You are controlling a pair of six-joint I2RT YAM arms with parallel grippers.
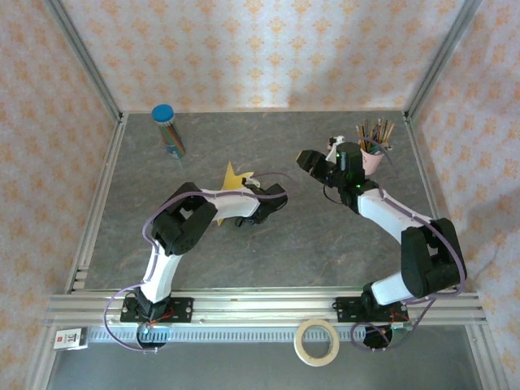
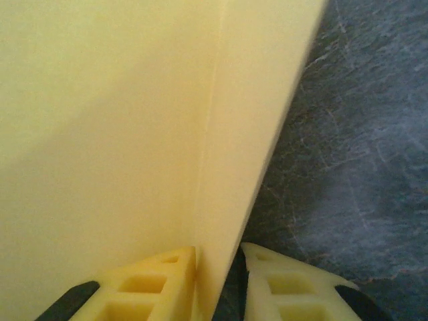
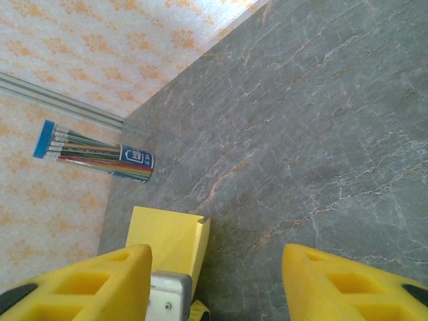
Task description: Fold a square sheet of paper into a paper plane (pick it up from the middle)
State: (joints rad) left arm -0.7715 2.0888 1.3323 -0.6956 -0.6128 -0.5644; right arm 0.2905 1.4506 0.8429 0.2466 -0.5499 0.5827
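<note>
Where the grey table reaches its 10 o'clock corner in the top view, a blue-capped tube of coloured pencils stands well apart from the rest. Left arm bends up from its base, then reaches toward 3 o'clock, wrist over mid-table. Yellow sheet of paper, creased and folded into a pointed shape, sits just at 11 o'clock of table centre, against that wrist's 12 o'clock side. On the left wrist cam, the left gripper has the paper's folded edge running up between its fingers. The left pad touches the paper and there's a thin dark gap on the right pad's side, so the jaws are slightly parted: released, not clamped. One crease runs toward 12 o'clock. Right gripper hovers over the table at roughly 3 o'clock of the paper, near but apart, jaws wide with nothing between them. Its cam has the paper at 7 o'clock and the pencil tube at 9 o'clock. Tape roll lies on the near rail at 6 o'clock, between the two bases. Pink cup of pencils stands at 2 o'clock, just beside the right arm's wrist.
</note>
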